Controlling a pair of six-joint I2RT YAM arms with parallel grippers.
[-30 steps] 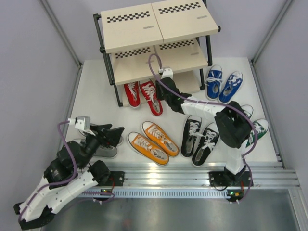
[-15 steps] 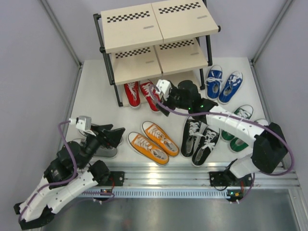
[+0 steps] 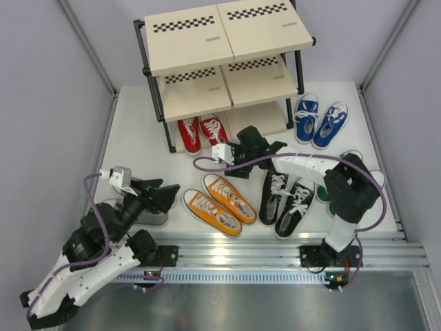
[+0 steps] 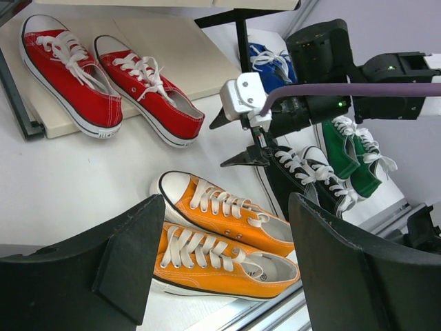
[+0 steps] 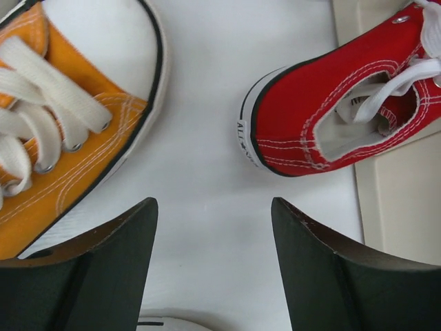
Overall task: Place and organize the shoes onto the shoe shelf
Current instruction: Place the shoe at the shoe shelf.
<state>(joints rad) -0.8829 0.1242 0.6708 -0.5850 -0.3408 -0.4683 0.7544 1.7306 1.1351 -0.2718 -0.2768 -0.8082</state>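
Note:
The shoe shelf (image 3: 207, 41) stands at the back. The red pair (image 3: 201, 132) lies on its bottom board (image 4: 176, 52); the heel of one red shoe (image 5: 324, 117) shows in the right wrist view. My right gripper (image 3: 233, 164) is open and empty, low over the table between that heel and an orange toe (image 5: 62, 124); its jaws (image 5: 213, 207) hold nothing. The orange pair (image 3: 219, 205) lies at centre front. My left gripper (image 3: 162, 193) is open and empty above a grey shoe (image 3: 148, 218); in its own view (image 4: 227, 203) the orange pair (image 4: 220, 234) lies ahead.
The black pair (image 3: 284, 196) lies right of the orange shoes. The blue pair (image 3: 318, 121) sits right of the shelf. The green shoes (image 3: 322, 198) are mostly hidden under my right arm. Grey walls close in both sides; a metal rail (image 3: 234, 252) runs along the front.
My right gripper has pulled back from the shelf toward the front, leaving the red shoe with its heel still out past the bottom board. The left arm has barely moved.

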